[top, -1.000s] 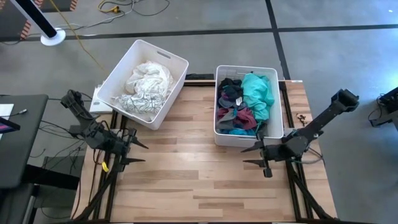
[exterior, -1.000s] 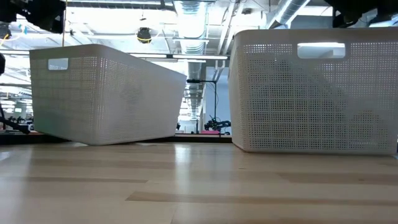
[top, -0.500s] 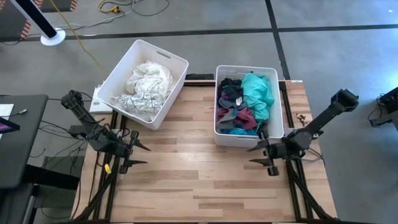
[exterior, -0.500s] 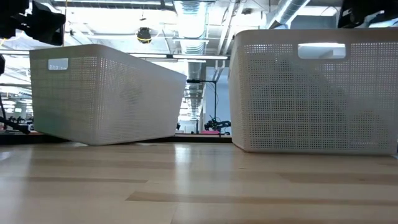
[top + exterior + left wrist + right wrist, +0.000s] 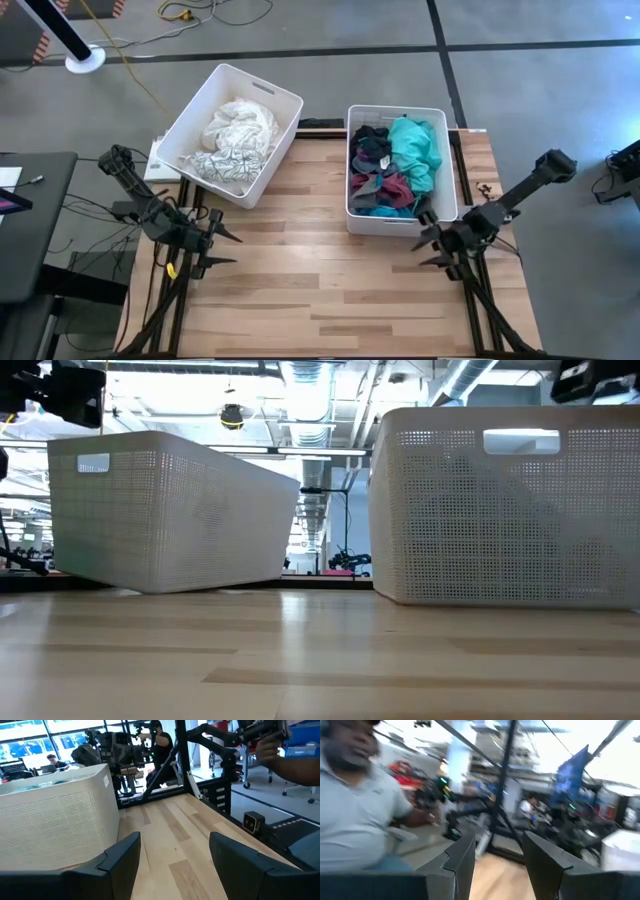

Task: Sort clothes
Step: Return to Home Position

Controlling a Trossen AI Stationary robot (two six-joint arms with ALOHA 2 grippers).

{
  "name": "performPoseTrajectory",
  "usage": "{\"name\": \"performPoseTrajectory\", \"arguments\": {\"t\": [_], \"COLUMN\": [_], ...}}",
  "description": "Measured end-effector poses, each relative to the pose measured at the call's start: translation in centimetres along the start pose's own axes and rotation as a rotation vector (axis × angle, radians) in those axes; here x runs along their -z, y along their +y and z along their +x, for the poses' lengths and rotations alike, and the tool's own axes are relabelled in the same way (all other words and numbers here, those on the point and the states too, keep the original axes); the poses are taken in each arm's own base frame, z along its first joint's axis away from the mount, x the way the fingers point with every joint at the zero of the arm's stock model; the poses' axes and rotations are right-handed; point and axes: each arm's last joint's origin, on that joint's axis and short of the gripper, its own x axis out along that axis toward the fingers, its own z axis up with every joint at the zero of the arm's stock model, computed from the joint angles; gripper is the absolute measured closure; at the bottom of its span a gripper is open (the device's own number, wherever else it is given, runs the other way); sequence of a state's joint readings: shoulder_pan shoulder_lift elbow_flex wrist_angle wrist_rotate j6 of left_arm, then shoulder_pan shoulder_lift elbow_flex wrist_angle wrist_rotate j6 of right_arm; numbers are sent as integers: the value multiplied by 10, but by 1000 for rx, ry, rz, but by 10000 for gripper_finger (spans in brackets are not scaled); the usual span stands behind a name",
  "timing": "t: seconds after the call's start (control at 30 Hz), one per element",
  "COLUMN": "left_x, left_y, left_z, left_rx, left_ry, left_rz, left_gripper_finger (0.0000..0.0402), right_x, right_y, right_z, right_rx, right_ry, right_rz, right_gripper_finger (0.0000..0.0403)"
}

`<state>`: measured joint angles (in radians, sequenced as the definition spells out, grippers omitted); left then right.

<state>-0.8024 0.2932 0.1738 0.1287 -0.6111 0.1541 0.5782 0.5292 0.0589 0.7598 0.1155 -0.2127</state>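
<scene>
Bright, even overhead light; soft, faint shadows.

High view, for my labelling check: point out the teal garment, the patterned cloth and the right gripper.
teal garment [image 5: 413, 150], high view, middle of its fabric.
patterned cloth [image 5: 228, 166], high view, middle of its folds.
right gripper [image 5: 421, 252], high view, midway between its fingertips.

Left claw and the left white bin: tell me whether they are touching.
Apart. The high view shows bare table between the open left claw and the left white bin's near corner.
</scene>
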Motion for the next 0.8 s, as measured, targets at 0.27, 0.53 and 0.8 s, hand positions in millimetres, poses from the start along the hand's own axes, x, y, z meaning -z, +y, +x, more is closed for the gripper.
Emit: {"name": "performPoseTrajectory", "arguments": {"t": [0.27,0.53,0.8], "left_x": [1,3,4], "left_y": [0,5,5], "left_z": [0,2,2], "left_rx": [-4,-45,-45], "left_ry": [9,22,34], "left_rz": [-7,-42,-62], "left_gripper_finger": [170,170,170], "right_x": [-10,-7,5], "right_y": [3,8,19], "right_z": [-1,3,8], "right_rx": [-124,-203,-272], "right_ry": [-72,-17,70], "right_rz": [-27,42,101], "right_gripper_finger": [226,226,226]}}
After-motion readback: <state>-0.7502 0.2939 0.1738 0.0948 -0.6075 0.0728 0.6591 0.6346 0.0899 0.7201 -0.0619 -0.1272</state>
